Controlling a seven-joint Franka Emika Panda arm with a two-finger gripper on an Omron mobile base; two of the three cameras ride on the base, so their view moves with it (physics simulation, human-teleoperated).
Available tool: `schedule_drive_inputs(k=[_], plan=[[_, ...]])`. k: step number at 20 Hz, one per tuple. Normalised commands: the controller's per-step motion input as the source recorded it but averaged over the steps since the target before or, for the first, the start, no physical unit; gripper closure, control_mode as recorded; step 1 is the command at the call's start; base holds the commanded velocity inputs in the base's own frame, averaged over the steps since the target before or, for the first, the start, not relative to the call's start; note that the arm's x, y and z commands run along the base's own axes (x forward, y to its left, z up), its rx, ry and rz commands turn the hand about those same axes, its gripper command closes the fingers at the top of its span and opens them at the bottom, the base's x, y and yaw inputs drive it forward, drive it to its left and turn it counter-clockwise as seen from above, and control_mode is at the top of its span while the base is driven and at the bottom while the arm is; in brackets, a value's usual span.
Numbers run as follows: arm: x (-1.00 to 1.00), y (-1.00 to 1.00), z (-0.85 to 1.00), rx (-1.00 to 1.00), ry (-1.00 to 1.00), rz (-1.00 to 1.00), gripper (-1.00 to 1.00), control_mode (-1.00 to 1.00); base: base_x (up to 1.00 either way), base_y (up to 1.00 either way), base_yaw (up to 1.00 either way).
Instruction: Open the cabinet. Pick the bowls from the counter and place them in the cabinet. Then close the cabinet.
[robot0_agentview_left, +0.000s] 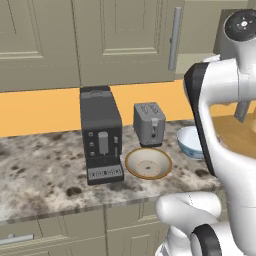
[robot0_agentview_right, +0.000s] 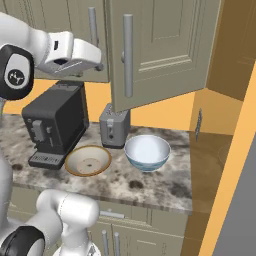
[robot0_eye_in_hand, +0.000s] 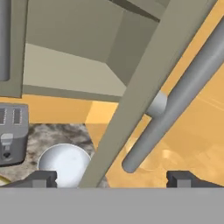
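Note:
The cabinet (robot0_agentview_right: 165, 50) has its right door swung partly open; the left door (robot0_agentview_left: 125, 40) is still shut, its silver handle (robot0_agentview_left: 175, 37) upright. My gripper (robot0_agentview_right: 99, 64) is open and holds nothing, up at the open door's free edge. In the hand view the gripper (robot0_eye_in_hand: 111, 179) faces that door's edge, with the door's bar handle (robot0_eye_in_hand: 183, 96) slanting just right of it and the cabinet's inside (robot0_eye_in_hand: 87, 52) behind. On the counter (robot0_agentview_left: 40, 165) rest the tan bowl (robot0_agentview_left: 148, 163) (robot0_agentview_right: 88, 160) and, to its right, the white and pale-blue bowl (robot0_agentview_left: 190, 142) (robot0_agentview_right: 147, 151) (robot0_eye_in_hand: 65, 162).
A black coffee machine (robot0_agentview_left: 100, 135) (robot0_agentview_right: 55, 122) and a grey toaster (robot0_agentview_left: 149, 123) (robot0_agentview_right: 114, 125) stand behind the bowls. The counter ends at an orange side wall (robot0_agentview_right: 220, 115) on the right. Drawers (robot0_agentview_left: 30, 235) sit below the counter's front edge.

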Motion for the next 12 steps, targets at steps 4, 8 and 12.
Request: schedule_drive_inputs(k=[4, 8, 12], plan=[[0.21, 0.03, -0.15, -0.06, 0.05, -0.10, -1.00, -1.00, 0.00, 0.00, 0.00], [0.12, 0.05, -0.24, -0.07, 0.00, -0.08, -1.00, -1.00, 0.00, 0.00, 0.00], [0.10, 0.01, -0.30, -0.05, -0.03, -0.05, -1.00, -1.00, 0.00, 0.00, 0.00]])
